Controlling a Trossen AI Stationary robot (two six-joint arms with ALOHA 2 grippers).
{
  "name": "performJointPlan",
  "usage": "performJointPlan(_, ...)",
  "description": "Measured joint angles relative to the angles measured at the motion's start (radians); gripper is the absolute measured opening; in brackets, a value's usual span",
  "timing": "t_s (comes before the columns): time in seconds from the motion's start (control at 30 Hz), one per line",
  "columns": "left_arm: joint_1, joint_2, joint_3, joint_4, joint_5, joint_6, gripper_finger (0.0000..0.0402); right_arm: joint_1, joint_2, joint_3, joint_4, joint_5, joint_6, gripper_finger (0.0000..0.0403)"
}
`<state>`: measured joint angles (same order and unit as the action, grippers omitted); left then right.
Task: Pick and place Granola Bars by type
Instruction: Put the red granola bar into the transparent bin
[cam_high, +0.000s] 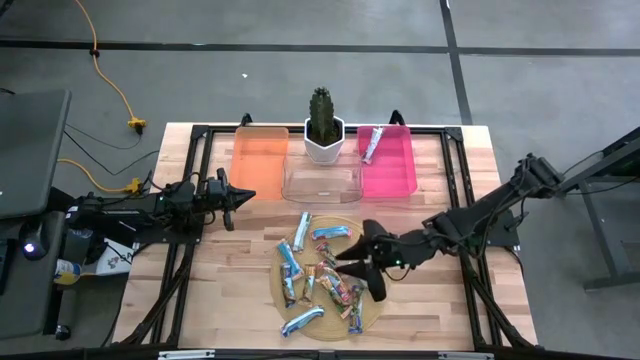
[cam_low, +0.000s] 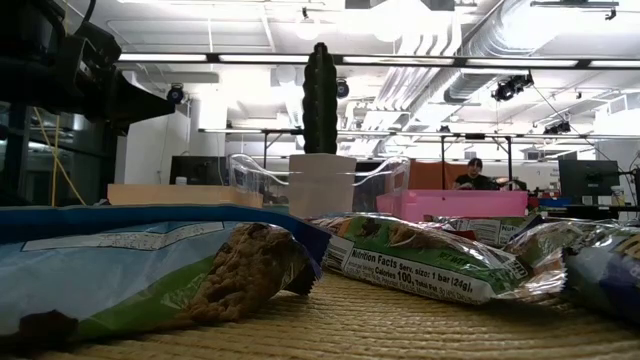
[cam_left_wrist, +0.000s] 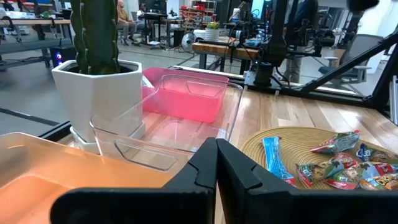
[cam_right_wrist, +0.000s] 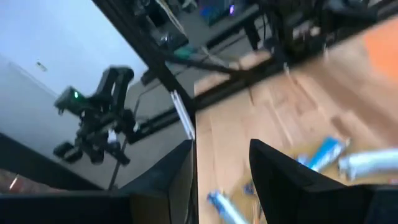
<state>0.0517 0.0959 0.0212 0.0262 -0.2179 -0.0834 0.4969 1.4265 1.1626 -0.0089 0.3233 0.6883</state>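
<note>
- The Granola Bars (cam_high: 318, 275) lie in a loose pile on a round woven mat (cam_high: 372, 312) near the front edge of the desk (cam_high: 220, 290).
- The right gripper (cam_high: 360, 262) hangs over the right side of this pile; its fingers (cam_right_wrist: 273, 168) stand partly open and hold nothing.
- The left gripper (cam_high: 246, 195) waits at the left, beside the orange bin (cam_high: 259, 160), with its fingers pressed together and empty.
- Farther back stand the clear bin (cam_high: 322, 183), a cactus pot (cam_high: 323, 135) and the pink bin (cam_high: 398, 175), which holds one silver bar (cam_high: 371, 144).
</note>
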Motion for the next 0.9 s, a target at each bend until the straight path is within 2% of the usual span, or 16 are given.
performJointPlan(0.13,0.000,0.000,0.000,0.000,0.000,0.000,0.0001,-0.015,0.067,0.135,-0.084,0.001,-0.046,0.0144)
performJointPlan(0.3,0.000,0.000,0.000,0.000,0.000,0.000,0.0001,-0.014,0.234,0.412,-0.313,-0.002,-0.086,0.0144)
performJointPlan(0.5,0.000,0.000,0.000,0.000,0.000,0.000,0.0001,-0.021,0.451,0.764,-0.703,-0.017,0.071,0.0144)
performJointPlan(0.6,0.000,0.000,0.000,0.000,0.000,0.000,0.0001,-0.038,0.541,0.897,-0.849,-0.047,0.178,0.0144)
performJointPlan(0.73,0.000,0.000,0.000,0.000,0.000,0.000,0.0001,-0.065,0.638,0.987,-0.975,-0.134,0.379,0.0144)
performJointPlan(0.9,0.000,0.000,0.000,0.000,0.000,0.000,0.0001,-0.080,0.689,0.953,-1.025,-0.252,0.521,0.0144)
